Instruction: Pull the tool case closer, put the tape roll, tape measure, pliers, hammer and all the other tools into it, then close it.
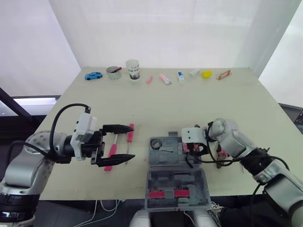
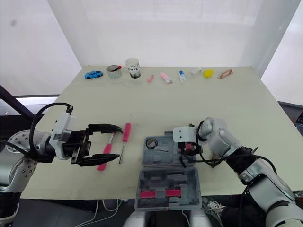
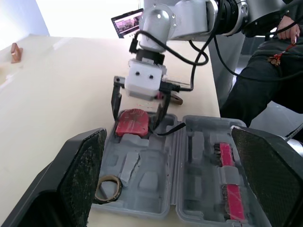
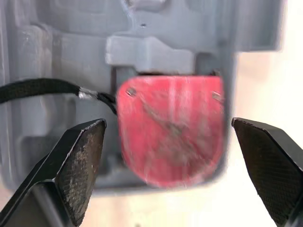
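Note:
The grey tool case (image 1: 176, 166) lies open near the table's front edge, its lid (image 1: 176, 191) towards me with red pieces clipped in it. A tape roll (image 1: 156, 141) sits in the tray's far left pocket. The red tape measure (image 4: 170, 127) rests in a pocket at the tray's far right, its black strap trailing out. My right gripper (image 1: 191, 153) hangs open over it, one finger on each side. My left gripper (image 1: 133, 142) is open well above a red-handled hammer and screwdriver lying left of the case. A red-handled tool (image 3: 176, 98) lies partly hidden under my right arm.
Along the far edge stand a blue toy car (image 1: 93, 75), a small tin (image 1: 113, 72), a white cup (image 1: 133, 69), several small pink and white items, a yellow object (image 1: 207, 74) and a wooden piece (image 1: 223, 74). A seated person's legs (image 3: 265, 80) are beside the table.

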Robot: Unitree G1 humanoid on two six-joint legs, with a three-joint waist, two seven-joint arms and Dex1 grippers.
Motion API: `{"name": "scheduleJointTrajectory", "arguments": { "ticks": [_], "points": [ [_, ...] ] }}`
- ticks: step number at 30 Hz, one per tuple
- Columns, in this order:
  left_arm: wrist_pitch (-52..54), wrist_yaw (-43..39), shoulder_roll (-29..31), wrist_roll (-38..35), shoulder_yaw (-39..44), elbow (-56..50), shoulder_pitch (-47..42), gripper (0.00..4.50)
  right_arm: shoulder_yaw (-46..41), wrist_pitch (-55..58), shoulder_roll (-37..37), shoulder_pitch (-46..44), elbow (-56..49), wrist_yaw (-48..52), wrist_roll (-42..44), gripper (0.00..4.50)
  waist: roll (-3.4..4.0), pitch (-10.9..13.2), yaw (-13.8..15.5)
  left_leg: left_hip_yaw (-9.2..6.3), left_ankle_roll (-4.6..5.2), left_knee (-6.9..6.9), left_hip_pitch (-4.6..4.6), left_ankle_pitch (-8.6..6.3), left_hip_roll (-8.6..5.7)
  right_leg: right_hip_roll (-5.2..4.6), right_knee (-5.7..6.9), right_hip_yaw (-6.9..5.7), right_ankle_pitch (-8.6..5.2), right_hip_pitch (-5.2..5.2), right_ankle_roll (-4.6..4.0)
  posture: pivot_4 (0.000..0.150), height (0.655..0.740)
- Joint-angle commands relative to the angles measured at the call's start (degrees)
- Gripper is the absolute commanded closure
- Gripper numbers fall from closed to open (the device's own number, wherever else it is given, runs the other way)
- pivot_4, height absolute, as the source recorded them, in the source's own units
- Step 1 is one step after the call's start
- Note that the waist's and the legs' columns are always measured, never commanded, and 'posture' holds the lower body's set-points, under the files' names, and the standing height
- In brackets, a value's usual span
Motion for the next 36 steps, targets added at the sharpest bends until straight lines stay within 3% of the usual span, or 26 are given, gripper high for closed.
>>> {"name": "scheduleJointTrajectory", "arguments": {
  "ticks": [1,7,8,10,11,12,13,24,25,26,36],
  "points": [
    [-1.2,-0.1,0.4,0.1,1.8,-0.4,0.2,0.00,-5.6,3.1,-3.9,1.8,-7.9,2.9,3.5,0.02,-0.01,0.0,0.2,-0.02,0.00,-0.01,-0.03,0.00,0.00,0.00,-0.01,-0.01,0.00,-0.01,0.00,0.150,0.7400],
    [-1.4,0.1,0.4,0.0,2.1,-0.2,0.5,0.00,-12.8,3.1,-3.6,5.0,-6.7,0.0,10.1,0.02,-0.04,0.0,0.0,0.00,0.00,-0.01,-0.02,0.00,0.00,0.00,-0.01,-0.01,0.00,-0.02,0.00,0.150,0.7400],
    [-1.5,0.1,0.4,0.0,2.2,-0.1,0.5,0.00,-15.4,2.8,-2.5,5.9,-5.9,-0.8,12.7,0.53,-0.04,0.0,0.0,-0.01,0.00,-0.01,-0.02,0.00,0.00,0.00,-0.01,-0.01,0.00,-0.02,0.00,0.150,0.7400],
    [-1.5,0.4,0.2,0.0,2.1,0.0,0.5,0.00,-19.7,0.0,-0.5,8.5,-4.8,-0.9,18.7,0.68,-0.12,0.0,0.0,0.00,0.00,-0.02,-0.02,0.00,0.00,0.00,-0.02,0.00,0.00,-0.03,0.00,0.150,0.7400],
    [-1.6,0.5,0.1,0.0,2.1,0.0,0.5,0.00,-21.2,-1.2,0.4,9.6,-4.2,-1.2,20.6,1.00,-0.12,0.0,0.0,-0.01,0.00,-0.02,-0.02,0.00,0.00,0.01,-0.01,-0.01,0.01,-0.01,0.01,0.150,0.7400],
    [-1.6,0.5,0.0,0.0,2.0,0.0,0.4,0.00,-22.1,-2.8,1.0,10.5,-3.3,-1.8,21.6,1.64,-0.13,0.0,0.1,-0.01,0.00,-0.04,-0.03,0.00,0.00,0.01,-0.03,-0.01,0.01,-0.02,0.01,0.150,0.7400],
    [-1.7,0.5,0.0,0.0,1.9,0.1,0.4,0.00,-22.6,-4.7,1.5,11.0,-2.3,-2.7,22.1,1.74,-0.12,0.0,0.1,-0.01,0.00,-0.04,-0.05,0.00,0.00,0.00,-0.04,-0.01,0.02,-0.01,0.03,0.150,0.7400],
    [-2.0,0.4,-0.1,0.0,2.1,0.7,0.3,0.00,-28.5,-21.2,8.7,14.3,10.8,-4.3,31.7,1.74,-0.12,0.0,0.0,-0.03,0.00,-0.05,-0.03,0.00,0.00,0.01,-0.02,0.00,0.03,-0.01,0.05,0.150,0.7400],
    [-2.0,0.4,0.0,0.0,2.1,0.7,0.4,0.00,-28.3,-22.6,8.6,14.3,12.0,-4.4,31.3,2.27,-0.12,0.0,0.0,-0.01,0.00,-0.05,-0.03,0.00,0.00,0.01,-0.02,0.00,0.06,-0.01,0.10,0.150,0.7400],
    [-1.9,0.5,0.0,0.0,2.1,0.6,0.3,0.00,-28.2,-23.6,8.6,14.4,12.9,-5.1,30.8,2.43,-0.12,0.1,0.0,-0.01,0.00,-0.05,-0.03,0.00,0.00,0.01,-0.03,0.01,0.07,-0.01,0.12,0.150,0.7400],
    [-1.5,0.7,0.3,0.0,2.2,0.6,0.1,0.00,-28.3,-32.3,10.3,14.3,23.5,-3.9,32.0,2.43,-0.12,0.1,-0.1,0.01,0.00,-0.05,0.00,0.00,0.00,0.00,-0.01,0.02,0.06,0.00,0.11,0.150,0.7400]
  ]
}}
